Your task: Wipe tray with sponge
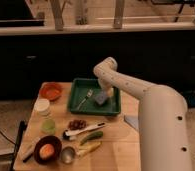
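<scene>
There is one green tray (79,86), and it sits on the wooden table (118,147) near the back edge. Inside the tray, on its right side, one small grey-blue sponge (100,99) moves along with the robot's hand. The robot's one hand (107,95) is down in the tray, right above the sponge and touching it. The hand is closed, but I cannot tell if it grips the sponge. One silver fork (84,99) lies in the left half of the tray, slanted, just beside the sponge. The one white arm (122,82) bends down into the tray from the right. Left of the tray is one round orange bowl (51,91). In front of that bowl stand two cups: one white cup (42,106) and one pale green cup (48,125). In front of the tray is one small pile of dark red bits (77,123), then one long tool with a white handle (86,130), one green vegetable (92,136) and one yellow piece of food (89,148). At the front left is one dark bowl (39,156) with one orange ball (47,149) in it, and one small metal cup (67,155) just beside it. One flat grey-blue cloth (131,121) lies on the right, partly hidden by the robot's body.
</scene>
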{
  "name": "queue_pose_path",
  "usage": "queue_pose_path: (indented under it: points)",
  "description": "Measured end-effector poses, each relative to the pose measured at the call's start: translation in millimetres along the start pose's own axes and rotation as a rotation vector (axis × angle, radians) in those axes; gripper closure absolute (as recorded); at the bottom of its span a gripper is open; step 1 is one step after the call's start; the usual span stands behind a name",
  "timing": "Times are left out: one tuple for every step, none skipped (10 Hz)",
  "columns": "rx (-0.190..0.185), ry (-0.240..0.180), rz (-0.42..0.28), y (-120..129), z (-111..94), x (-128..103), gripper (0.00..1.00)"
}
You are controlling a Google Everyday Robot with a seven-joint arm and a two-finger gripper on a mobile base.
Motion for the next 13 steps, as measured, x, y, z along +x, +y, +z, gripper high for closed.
queue_pose_path:
  points:
    - [0.001,-0.006,-0.027,-5.2,0.5,-11.7,0.98]
    - [0.004,-0.016,-0.066,-10.3,0.6,-27.6,0.98]
    - [0.003,-0.03,-0.118,-9.1,-0.6,-45.8,0.98]
    - [0.0,-0.036,-0.149,-3.6,-2.2,-54.8,0.98]
    - [-0.004,-0.042,-0.173,4.4,-4.2,-61.7,0.98]
    - [-0.01,-0.046,-0.186,15.5,-4.9,-61.3,0.98]
    - [-0.014,-0.049,-0.184,23.2,-4.8,-57.5,0.98]
    - [-0.02,-0.048,-0.178,33.8,-4.3,-49.2,0.98]
    - [-0.035,-0.047,-0.16,48.3,-2.9,-34.5,0.98]
    - [-0.043,-0.042,-0.144,55.7,-1.6,-24.3,0.98]
    - [-0.054,-0.033,-0.121,61.6,0.7,-10.6,0.98]
    - [-0.06,-0.021,-0.1,60.4,3.2,2.0,0.98]
    - [-0.055,-0.004,-0.079,50.1,5.0,14.1,0.98]
